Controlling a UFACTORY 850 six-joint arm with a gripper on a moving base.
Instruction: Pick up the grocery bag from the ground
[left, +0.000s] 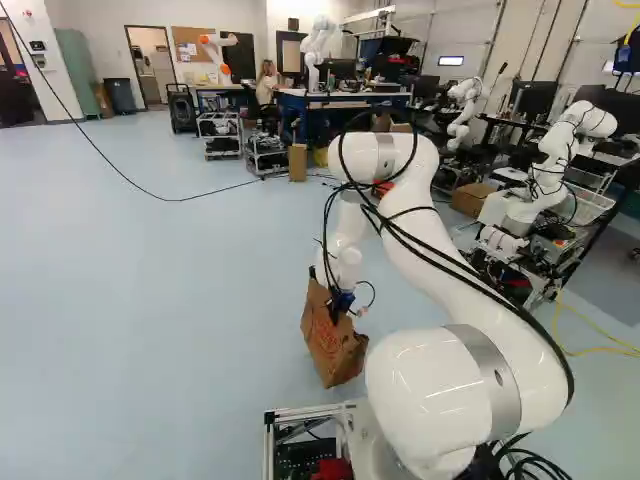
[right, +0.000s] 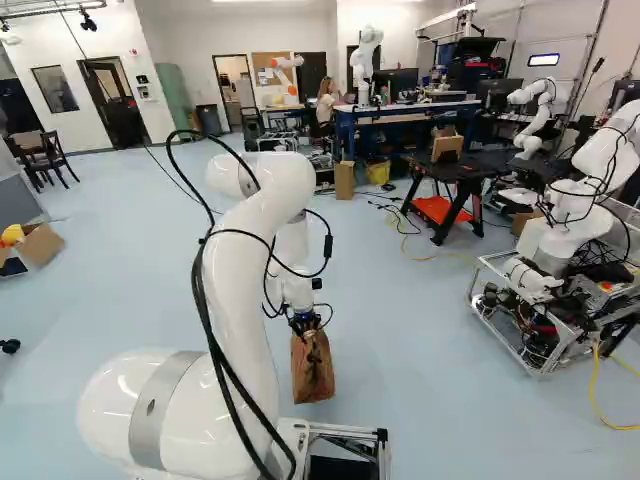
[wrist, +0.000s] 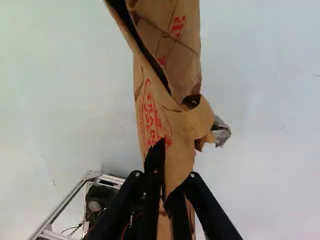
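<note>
In the left base view my gripper (left: 340, 304) points down at the top of the brown paper grocery bag (left: 333, 345). The right base view shows the gripper (right: 306, 324) above the same bag (right: 312, 372), which stands out upright below it. Seen from the wrist, the gripper (wrist: 164, 192) is shut on the bag's creased paper (wrist: 175, 142), with a black finger on each side. A loop of folded paper, perhaps a handle, sticks out ahead of the fingers. Whether the bag's bottom touches the floor, I cannot tell.
A silvery crumpled piece (wrist: 220, 132) shows beside the bag. My base's metal frame (right: 350, 432) is close by. Another robot (right: 590, 190) stands on a cart at the right. Farther off are a black table with an orange shelf (right: 440, 209) and a cardboard box (right: 344, 180).
</note>
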